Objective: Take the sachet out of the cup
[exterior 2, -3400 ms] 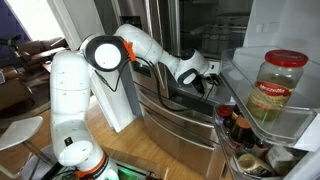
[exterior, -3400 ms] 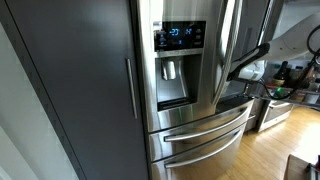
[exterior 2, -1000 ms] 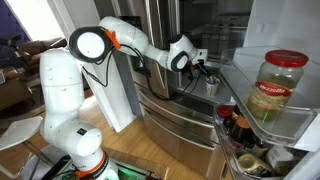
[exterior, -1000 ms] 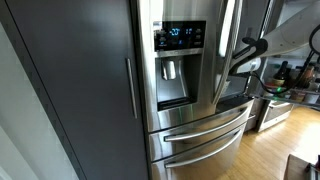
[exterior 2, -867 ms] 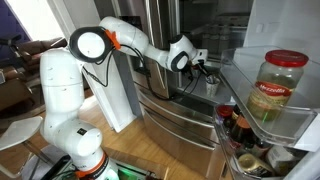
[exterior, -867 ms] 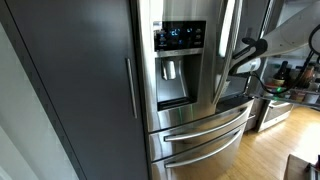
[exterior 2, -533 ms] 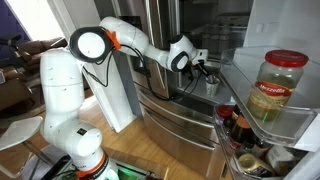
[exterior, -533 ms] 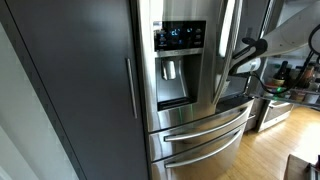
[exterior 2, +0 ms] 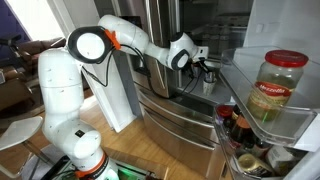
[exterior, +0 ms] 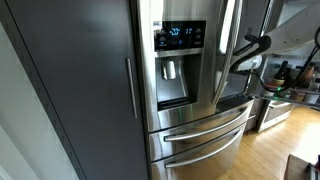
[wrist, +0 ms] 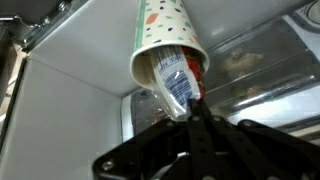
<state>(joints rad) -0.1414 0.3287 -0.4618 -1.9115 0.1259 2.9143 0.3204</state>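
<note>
In the wrist view a white paper cup (wrist: 165,40) with coloured specks fills the top centre, its mouth toward the camera. A clear sachet with blue print and a red edge (wrist: 178,85) sticks out of the mouth. My gripper (wrist: 194,112) is shut, its fingertips pinching the sachet's lower end. In an exterior view the gripper (exterior 2: 205,68) reaches into the open fridge beside the small cup (exterior 2: 209,84) on a shelf. In an exterior view only the arm's end (exterior: 250,52) shows past the fridge door.
A stainless fridge with a dispenser panel (exterior: 178,55) and drawer handles (exterior: 205,127) fills an exterior view. The open door shelf holds a large jar (exterior 2: 279,88) and bottles (exterior 2: 240,135). The robot's white base (exterior 2: 109,169) stands on a stand above the wood floor.
Since 3.4 s ago the arm rose and drew back a little toward its base. Over the last second the gripper has lifted slightly; it also shut and moved across.
</note>
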